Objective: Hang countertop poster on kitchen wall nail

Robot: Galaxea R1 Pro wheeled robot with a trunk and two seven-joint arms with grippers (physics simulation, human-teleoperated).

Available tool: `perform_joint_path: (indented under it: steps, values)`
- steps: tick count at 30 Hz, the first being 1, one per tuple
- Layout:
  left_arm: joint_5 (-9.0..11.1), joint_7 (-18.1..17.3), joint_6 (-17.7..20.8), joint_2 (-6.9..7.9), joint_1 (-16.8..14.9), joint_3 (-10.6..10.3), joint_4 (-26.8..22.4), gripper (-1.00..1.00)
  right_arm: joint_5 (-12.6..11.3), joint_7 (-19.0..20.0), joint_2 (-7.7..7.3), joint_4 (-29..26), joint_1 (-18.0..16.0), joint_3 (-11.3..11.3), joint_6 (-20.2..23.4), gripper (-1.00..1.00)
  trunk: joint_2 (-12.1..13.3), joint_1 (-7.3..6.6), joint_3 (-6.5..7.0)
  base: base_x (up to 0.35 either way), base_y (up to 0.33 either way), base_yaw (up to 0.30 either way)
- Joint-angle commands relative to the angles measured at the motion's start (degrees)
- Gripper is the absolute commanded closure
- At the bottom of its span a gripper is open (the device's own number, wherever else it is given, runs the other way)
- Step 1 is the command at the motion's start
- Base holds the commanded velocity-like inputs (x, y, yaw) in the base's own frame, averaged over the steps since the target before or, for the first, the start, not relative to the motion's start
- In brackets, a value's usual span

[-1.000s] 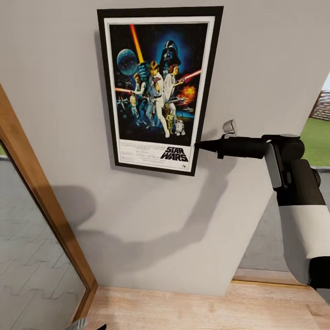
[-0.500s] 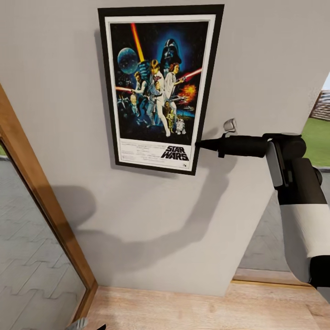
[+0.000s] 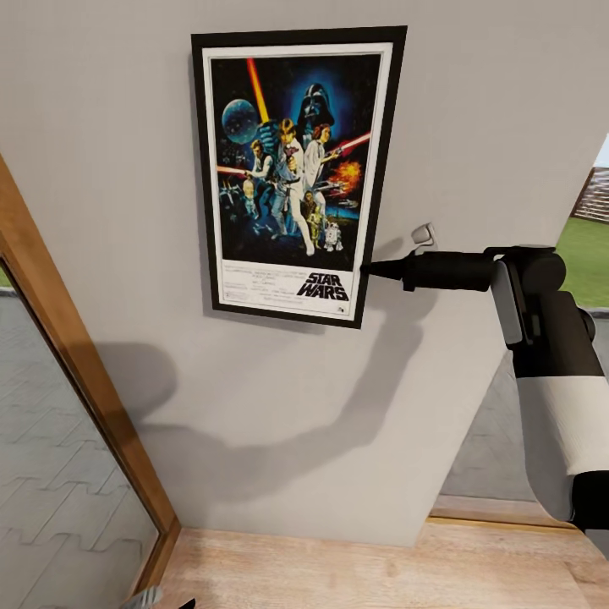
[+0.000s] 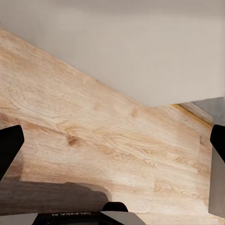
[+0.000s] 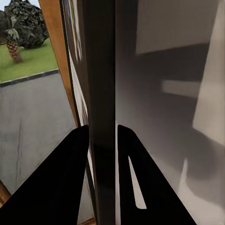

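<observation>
The Star Wars poster [image 3: 292, 169], black-framed with a white border, stands upright against the grey wall [image 3: 474, 101]. My right gripper [image 3: 365, 269] reaches in from the right and is shut on the frame's right edge near the bottom corner. In the right wrist view the black fingers [image 5: 65, 178] pinch the dark frame edge [image 5: 101, 70] from both sides. A small metal wall nail [image 3: 423, 233] sticks out just above the right gripper's fingers. My left gripper [image 4: 112, 140] hangs open low over the wooden floor [image 4: 93, 122], holding nothing. The kitchen countertop is out of view.
A wooden door frame [image 3: 76, 364] slants down the left side, with grey paving beyond it. The wall ends at the right with an opening to grass [image 3: 588, 262] outside. Light wooden floor [image 3: 381, 575] runs along the wall's foot.
The poster's top edge has dropped a little and shifted right, so it sits straighter on the wall. Its lower right corner stays in the right gripper, which has hardly moved.
</observation>
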Motion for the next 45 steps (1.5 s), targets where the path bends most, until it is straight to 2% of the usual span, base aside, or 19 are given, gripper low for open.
perform_joint_path:
  steps: [1, 45]
  values:
    - [0.23, -0.07, -0.49, 0.02, -0.06, -0.49, 0.04, -1.00, -0.39, 0.02, -0.05, 0.02, -0.07, 0.08, 0.44, 1.00, -0.13, 0.04, -0.13, 0.000, 0.000, 0.000]
    - [0.23, -0.04, -0.42, 0.02, -0.06, -0.49, 0.04, -1.00, -0.39, 0.02, -0.05, 0.02, -0.60, 0.00, 0.62, 1.00, -0.13, 0.04, -0.13, 0.000, 0.000, 0.000]
